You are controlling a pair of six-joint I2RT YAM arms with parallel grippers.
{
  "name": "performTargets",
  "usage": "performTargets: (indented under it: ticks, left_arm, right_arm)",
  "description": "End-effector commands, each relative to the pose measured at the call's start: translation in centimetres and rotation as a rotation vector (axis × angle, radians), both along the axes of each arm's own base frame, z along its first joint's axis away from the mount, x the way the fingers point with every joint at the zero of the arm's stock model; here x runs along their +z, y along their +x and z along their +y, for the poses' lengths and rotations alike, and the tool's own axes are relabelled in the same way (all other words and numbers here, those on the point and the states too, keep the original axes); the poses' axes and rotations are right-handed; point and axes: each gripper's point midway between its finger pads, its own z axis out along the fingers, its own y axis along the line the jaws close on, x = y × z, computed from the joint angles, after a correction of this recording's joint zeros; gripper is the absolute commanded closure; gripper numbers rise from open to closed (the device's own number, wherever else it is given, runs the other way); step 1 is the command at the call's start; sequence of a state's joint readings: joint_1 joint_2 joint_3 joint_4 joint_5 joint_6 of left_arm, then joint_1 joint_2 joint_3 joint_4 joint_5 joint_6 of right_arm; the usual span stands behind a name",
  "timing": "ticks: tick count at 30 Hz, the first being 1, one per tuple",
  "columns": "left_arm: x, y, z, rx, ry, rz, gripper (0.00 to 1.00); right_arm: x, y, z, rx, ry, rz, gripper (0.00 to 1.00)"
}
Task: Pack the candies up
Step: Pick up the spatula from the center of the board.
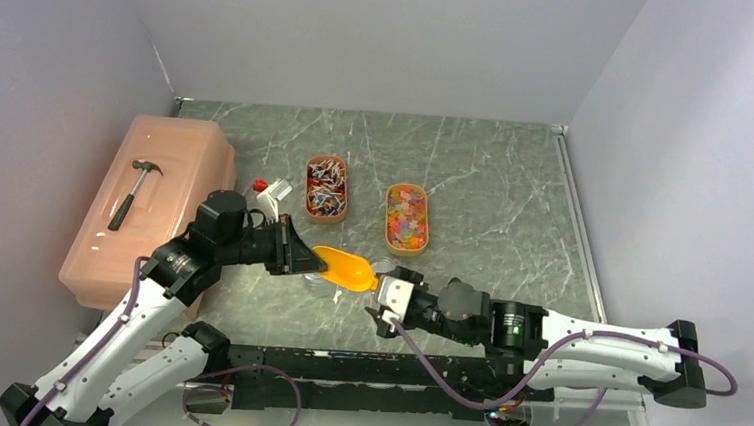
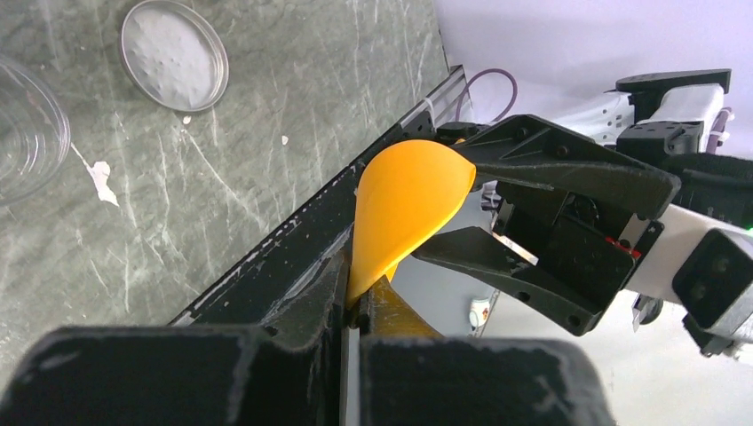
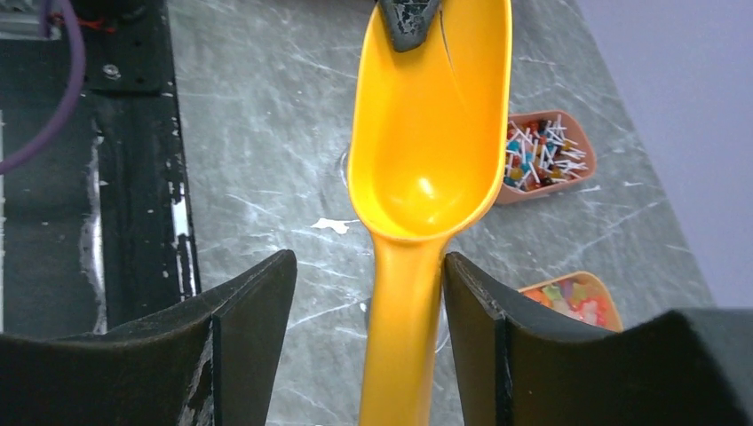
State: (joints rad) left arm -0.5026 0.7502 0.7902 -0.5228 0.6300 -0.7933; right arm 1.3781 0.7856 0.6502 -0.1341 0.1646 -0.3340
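Note:
The yellow-orange scoop [image 1: 344, 268] hangs empty over the table between both grippers. My left gripper [image 1: 312, 259] is shut on the bowl's rim [image 2: 404, 204], as its wrist view shows [image 2: 355, 315]. My right gripper [image 1: 387, 292] is open around the scoop's handle [image 3: 404, 337]; the handle lies against one finger [image 3: 479, 311], with a gap to the other. Small coloured lollipops on white sticks [image 1: 326, 186] fill one oval orange tray, also in the right wrist view [image 3: 542, 151]. Glossy mixed candies [image 1: 407, 216] fill the other tray [image 3: 573, 297].
A pink lidded box [image 1: 176, 159] with a hammer [image 1: 134, 194] on it stands at the left. My left arm's white wrist camera shows beside the lollipop tray. A clear cup [image 2: 22, 133] and a round clear lid [image 2: 174, 53] sit under the scoop. A black rail [image 1: 342, 366] runs along the near edge.

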Motion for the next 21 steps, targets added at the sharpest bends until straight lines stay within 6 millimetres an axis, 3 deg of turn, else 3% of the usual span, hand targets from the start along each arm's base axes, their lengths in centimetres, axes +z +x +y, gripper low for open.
performTargets:
  ticks: [1, 5, 8, 14, 18, 19, 21]
  left_arm:
    - [1.75, 0.08, -0.15, 0.010, -0.030, -0.002, 0.97]
    - [1.74, -0.02, -0.21, 0.007, -0.032, 0.013, 0.97]
    - [1.78, -0.08, -0.22, 0.005, -0.032, 0.017, 0.97]
    - [1.79, -0.25, -0.40, -0.006, -0.042, 0.031, 0.97]
    - [1.53, -0.33, -0.31, -0.006, -0.030, 0.042, 0.95]
    - [1.50, -0.31, -0.21, -0.002, -0.023, 0.039, 0.88]
    - [1.69, -0.25, 0.04, 0.007, -0.011, 0.023, 0.58]
  right_arm:
    - [1.46, 1.86, -0.53, -0.138, 0.006, -0.143, 0.37]
    - [0.68, 2.09, -0.97, -0.179, -0.042, -0.199, 0.51]
    - [0.87, 2.04, -1.14, -0.198, -0.039, -0.224, 0.69]
    - [1.14, 2.25, -1.40, -0.226, -0.033, -0.240, 0.94]
    - [1.39, 2.27, -1.43, -0.229, -0.029, -0.246, 1.00]
    - [1.45, 2.26, -1.44, -0.229, -0.028, -0.247, 1.00]
    - [1.47, 2.26, -1.51, -0.230, -0.028, -0.245, 1.00]
